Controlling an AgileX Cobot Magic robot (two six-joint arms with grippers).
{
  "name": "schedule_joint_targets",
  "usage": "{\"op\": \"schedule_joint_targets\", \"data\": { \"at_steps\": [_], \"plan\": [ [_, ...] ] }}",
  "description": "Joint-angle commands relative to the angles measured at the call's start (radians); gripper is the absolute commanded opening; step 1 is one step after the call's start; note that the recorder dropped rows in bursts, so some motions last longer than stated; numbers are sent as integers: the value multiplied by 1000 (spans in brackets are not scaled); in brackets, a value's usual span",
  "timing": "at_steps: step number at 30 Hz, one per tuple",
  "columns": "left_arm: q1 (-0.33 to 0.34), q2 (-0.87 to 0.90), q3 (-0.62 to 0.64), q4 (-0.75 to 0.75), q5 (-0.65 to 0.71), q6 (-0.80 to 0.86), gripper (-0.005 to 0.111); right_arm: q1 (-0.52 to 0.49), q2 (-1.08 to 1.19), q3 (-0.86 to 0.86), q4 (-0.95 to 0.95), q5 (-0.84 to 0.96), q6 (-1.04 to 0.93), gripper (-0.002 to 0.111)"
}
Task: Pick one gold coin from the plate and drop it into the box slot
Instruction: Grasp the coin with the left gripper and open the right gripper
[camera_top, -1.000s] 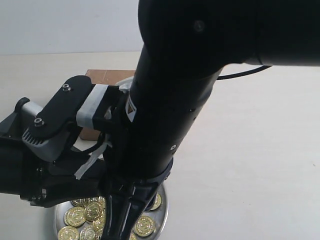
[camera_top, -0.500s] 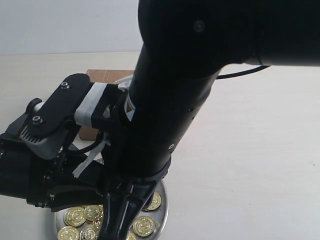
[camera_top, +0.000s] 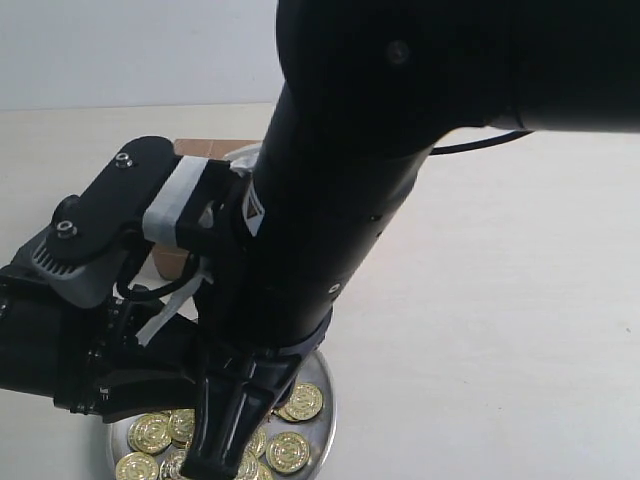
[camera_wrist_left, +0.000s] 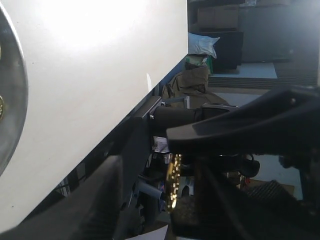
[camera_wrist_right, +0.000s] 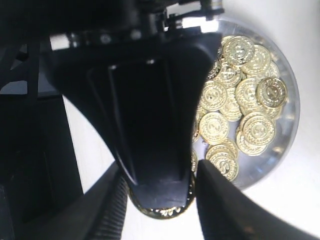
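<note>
The silver plate (camera_top: 327, 400) lies at the near edge, heaped with gold coins (camera_wrist_right: 250, 95). One gold coin (camera_wrist_right: 167, 212) is pinched by its rim between the fingers of my right gripper (camera_wrist_right: 162, 210), beside the plate's rim (camera_wrist_right: 292, 120). My left gripper (camera_wrist_left: 160, 220) stands open around that coin, which is edge-on (camera_wrist_left: 174, 180) and close against one pad (camera_wrist_left: 192, 212), with a wide gap to the other finger (camera_wrist_left: 100, 200). Only corners of the brown box (camera_top: 200, 150) show behind the arms. The box slot is hidden.
The two arms cross over the plate and box in the exterior view; the right arm (camera_top: 340, 200) fills the middle. Bare white table (camera_top: 500, 300) stretches to the right. The left wrist view looks past the table's edge (camera_wrist_left: 150, 95) to room clutter.
The left arm's wrist has shifted slightly. The right gripper has shifted slightly left over the plate, uncovering more coins on the plate's right side.
</note>
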Motion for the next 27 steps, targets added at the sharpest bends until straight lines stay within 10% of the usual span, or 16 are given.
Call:
{"op": "schedule_joint_targets", "data": {
  "at_steps": [1,27],
  "plan": [
    [-6,2,-7,-3,8,8,44,1,-7,-8,-6,-38,-7,27],
    [-6,2,-24,1,8,3,19,1,-5,-8,-6,-110,-7,27]
  ]
}}
